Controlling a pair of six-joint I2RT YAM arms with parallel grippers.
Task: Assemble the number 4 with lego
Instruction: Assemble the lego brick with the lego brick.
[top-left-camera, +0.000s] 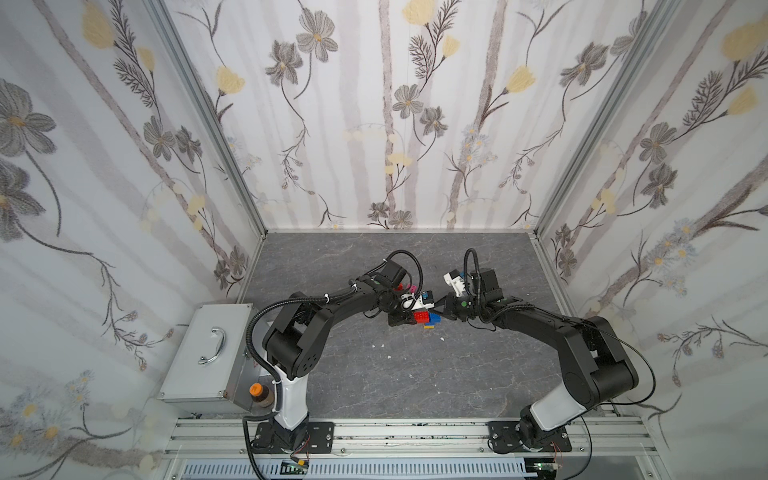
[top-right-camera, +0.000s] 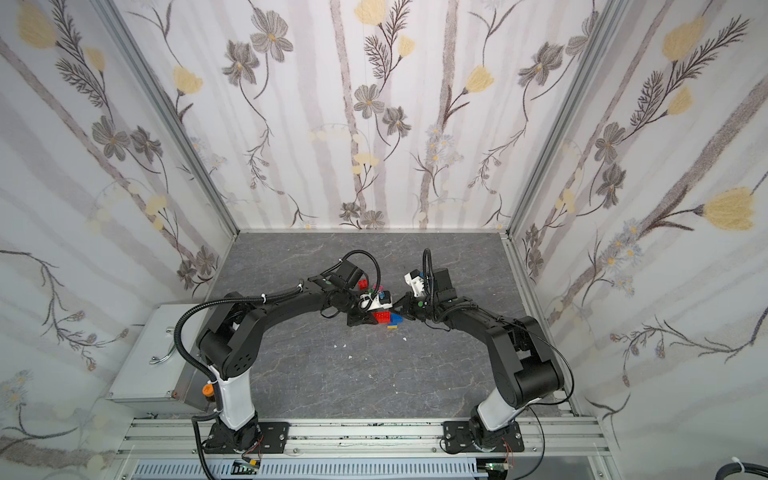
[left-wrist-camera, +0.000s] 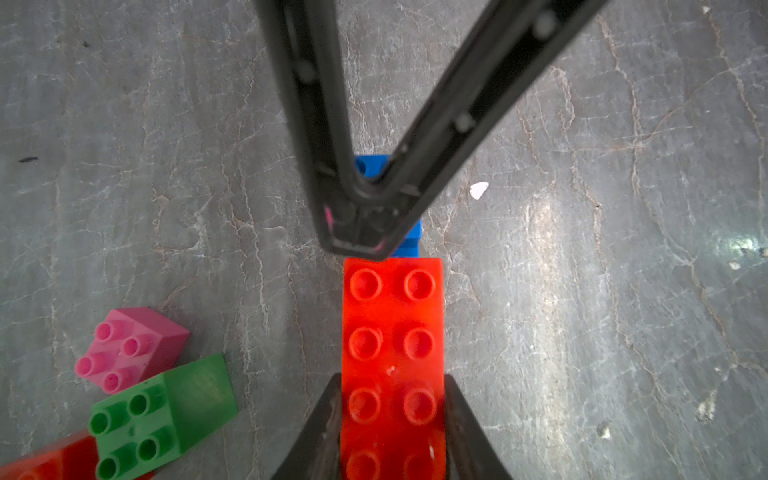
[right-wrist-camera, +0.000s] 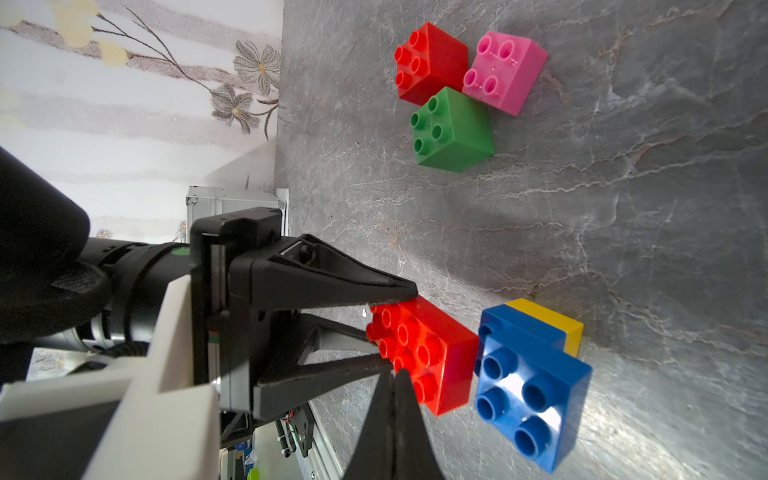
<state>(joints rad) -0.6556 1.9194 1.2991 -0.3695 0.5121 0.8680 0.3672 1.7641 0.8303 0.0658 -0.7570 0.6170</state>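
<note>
Left wrist view looks down on the long red eight-stud plastic brick (left-wrist-camera: 392, 332), clamped at its sides by the left pincer (left-wrist-camera: 392, 378). Its free end meets the blue studded bricks (right-wrist-camera: 528, 395), which sit in a stepped cluster with the yellow brick (right-wrist-camera: 552, 324). The right pincer (left-wrist-camera: 357, 237) is shut tip to tip and holds nothing. Its point sits over the seam between red and blue, but I cannot tell whether it touches.

No number 4 stands yet. The small red brick (right-wrist-camera: 430, 62), the pink brick (right-wrist-camera: 505, 70) and the green brick (right-wrist-camera: 453, 133) lie loose together, well apart from the cluster.

The step looks like joining red to blue. To do it well, keep the red brick level, line up the studs, and let the shut right tip brace the cluster so it cannot slide away.

The grey marbled bench (top-left-camera: 415, 374) looks smooth and carries a few white crumbs. Floral-papered walls close it in, and a metal box with a handle (top-left-camera: 208, 353) sits by the left arm.
</note>
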